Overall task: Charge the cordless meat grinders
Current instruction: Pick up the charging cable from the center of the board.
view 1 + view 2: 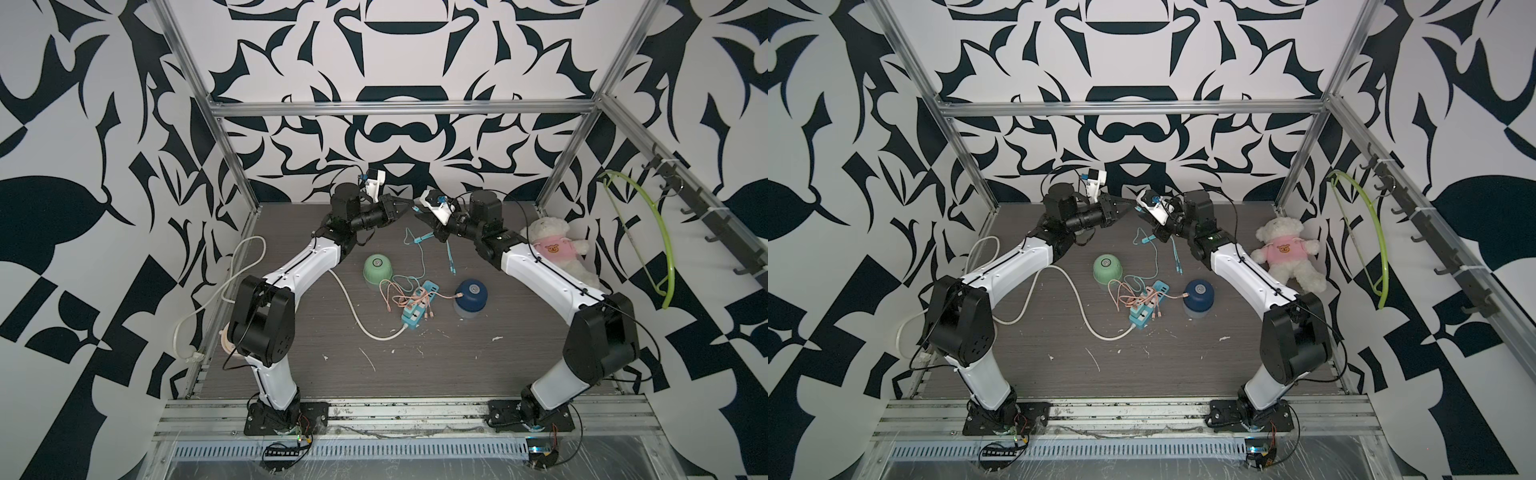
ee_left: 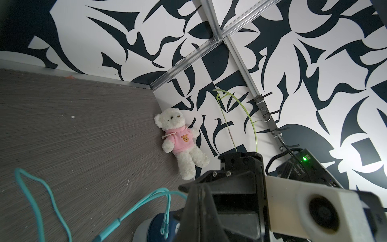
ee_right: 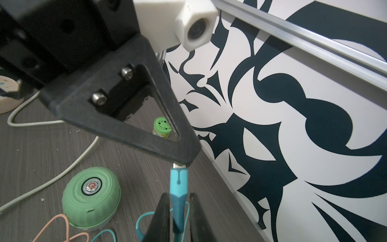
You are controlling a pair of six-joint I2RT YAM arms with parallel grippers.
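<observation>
**Grinders standing upright while both arms are meeting at a teal plug**

In both top views the mint green grinder (image 1: 377,270) is standing just left of centre on the grey table (image 1: 478,365). The dark blue grinder (image 1: 470,296) is standing right of centre, slightly lower in the frame. Each is resting on its clear base with its axis upright and its round silver button (image 3: 91,186) facing straight up. Between them the light blue charging hub (image 1: 419,305) is lying slantwise, its long axis running from lower left to upper right. A peach cable (image 1: 442,296) is running from the hub to the dark blue grinder's left side, touching it there.

Above centre, the left gripper (image 1: 406,206) and right gripper (image 1: 422,216) are facing each other tip to tip. In the right wrist view the left gripper's jaws are pressed together, their point touching the metal end of the teal cable (image 3: 178,184) plug. The plug's long axis is running up the frame, metal end uppermost. The right gripper's fingers (image 3: 161,218) are flanking the plug body closely. That edge of the frame is blurred, so I cannot tell whether they are squeezing it. The mint green grinder is sitting at the lower left of that view, apart from the plug.
</observation>
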